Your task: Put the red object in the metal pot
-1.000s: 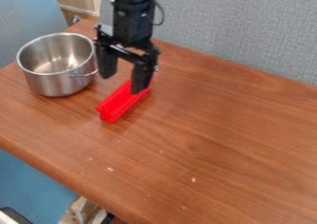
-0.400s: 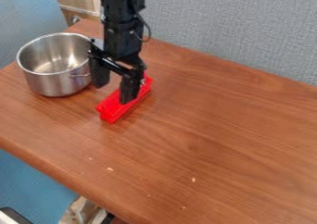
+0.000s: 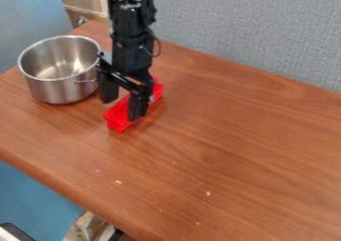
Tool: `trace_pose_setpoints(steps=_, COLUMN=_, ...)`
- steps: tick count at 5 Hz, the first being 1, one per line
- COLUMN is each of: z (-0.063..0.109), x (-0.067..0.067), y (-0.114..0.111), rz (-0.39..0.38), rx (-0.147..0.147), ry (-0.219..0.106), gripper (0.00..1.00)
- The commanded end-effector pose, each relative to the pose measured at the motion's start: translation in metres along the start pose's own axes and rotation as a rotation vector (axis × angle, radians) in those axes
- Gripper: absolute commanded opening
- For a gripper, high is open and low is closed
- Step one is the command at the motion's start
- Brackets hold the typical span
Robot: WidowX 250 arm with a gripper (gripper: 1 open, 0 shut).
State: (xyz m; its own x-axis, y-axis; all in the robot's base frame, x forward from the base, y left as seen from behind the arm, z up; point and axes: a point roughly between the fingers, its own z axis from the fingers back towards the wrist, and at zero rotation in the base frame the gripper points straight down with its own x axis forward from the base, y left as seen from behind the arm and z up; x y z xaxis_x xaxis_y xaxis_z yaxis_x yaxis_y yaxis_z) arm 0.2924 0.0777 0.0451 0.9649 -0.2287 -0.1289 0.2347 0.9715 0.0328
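Observation:
The red object (image 3: 124, 116), a bright red bar, lies flat on the wooden table just right of the metal pot (image 3: 60, 68). The pot is round, shiny and empty, at the table's left. My gripper (image 3: 124, 98) hangs straight down over the bar with its black fingers apart, one on each side of the bar's middle. It is open and the fingers straddle the bar low near the table. Part of the bar is hidden behind the fingers.
The brown wooden table (image 3: 226, 145) stretches to the right and front. Its front edge runs diagonally at lower left. A grey wall stands behind, and beige boxes (image 3: 83, 0) sit behind the pot.
My gripper has moved left and down from above the bar's far end to straddle the bar's middle. The bar and the pot have not moved.

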Motion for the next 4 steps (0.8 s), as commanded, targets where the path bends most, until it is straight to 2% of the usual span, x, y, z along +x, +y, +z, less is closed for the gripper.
trace_pose_setpoints(steps=1, z=0.007, x=0.002, y=0.007, rz=0.01, rx=0.017, ry=-0.032, gripper=0.0)
trace_pose_setpoints(steps=2, z=0.005, x=0.003, y=0.005, rz=0.001, rx=0.016, ry=-0.029, gripper=0.0)
trace_pose_setpoints(steps=3, z=0.005, x=0.002, y=0.001, rz=-0.002, rx=0.014, ry=-0.028, gripper=1.0)
trace_pose_setpoints(steps=4, z=0.004, x=0.002, y=-0.004, rz=-0.005, rx=0.011, ry=-0.026, gripper=1.0)
